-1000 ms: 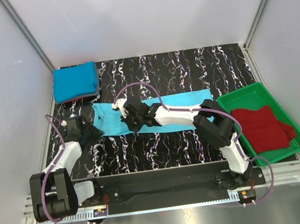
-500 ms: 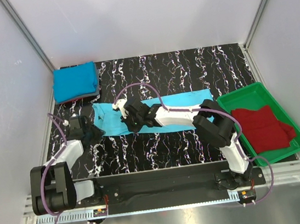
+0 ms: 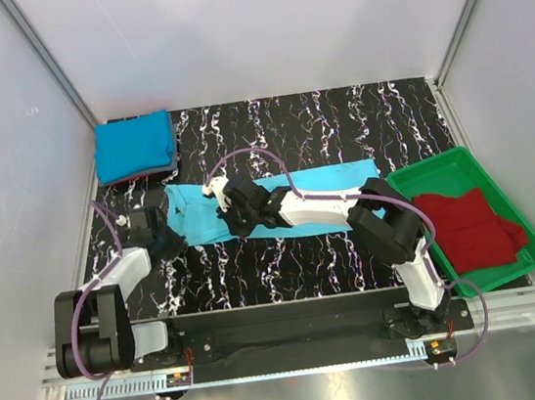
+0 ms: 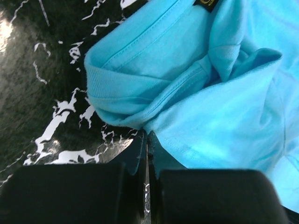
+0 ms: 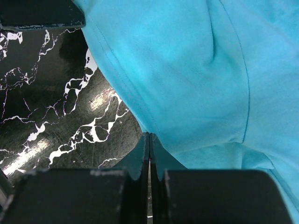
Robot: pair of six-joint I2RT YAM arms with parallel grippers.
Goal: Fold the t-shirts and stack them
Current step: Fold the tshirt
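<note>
**Item:** light turquoise short-sleeved cloth t-shirt [image 3: 329, 178].
**Location:** spread lengthwise across the middle of the black, white-veined worktop [image 3: 336, 122]. What looks like the collar end lies to the left, where the ribbed band is bunched.

**Left end effector** [image 4: 147, 139]: fingers pressed together, apparently pinching the near edge just beside that ribbed band.
**Right end effector** [image 5: 149, 136]: fingers likewise together, apparently nipping the same near edge a little further right.

**Also present:** folded deeper blue t-shirt [image 3: 132, 144], topping a stack at the far left corner. Dark red t-shirt [image 3: 469, 228], lying in the green plastic tray [image 3: 438, 170] at the right.

**Step in hand (judged):** folding the left end over.
**Handling note:**
- Raise both pinches together and level, keeping the cloth taut between them.
- Carry it along the shirt's length and lay edge on edge.
- The bunched rib probably needs flattening, or the fold may sit lumpy.
</note>
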